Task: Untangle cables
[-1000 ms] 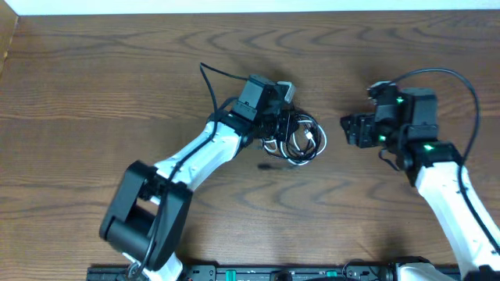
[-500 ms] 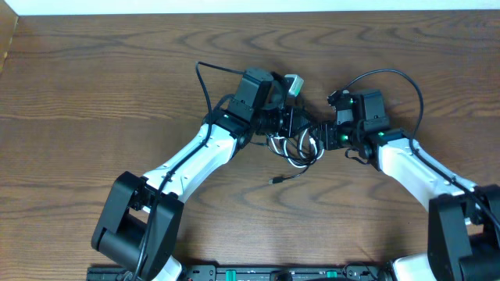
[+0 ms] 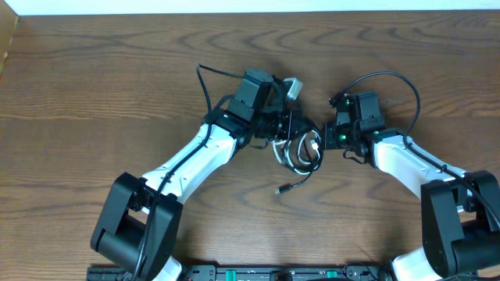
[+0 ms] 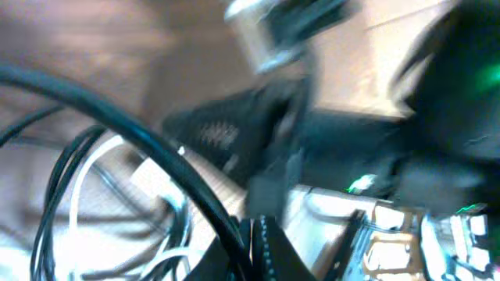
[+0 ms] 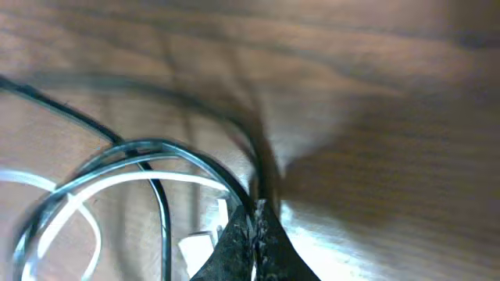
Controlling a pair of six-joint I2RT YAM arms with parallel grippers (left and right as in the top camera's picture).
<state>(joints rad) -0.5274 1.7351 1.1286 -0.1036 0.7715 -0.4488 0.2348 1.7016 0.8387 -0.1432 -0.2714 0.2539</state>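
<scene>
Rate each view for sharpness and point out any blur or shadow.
Overhead: sharp, with the tangle of thin white and black cables and the brown wooden table crisp. Left wrist: heavily smeared, background unreadable, only the nearest black strand legible. Right wrist: soft, cable loops readable, dark shadow on the wood.

No text, label, brand, number or sign is showing clearly enough to read in any view. Along the near edge of the desk [image 3: 78, 78], the dark strip [image 3: 273, 273] is carrying a few small pale marks, but they are coming out too small to make out.
</scene>
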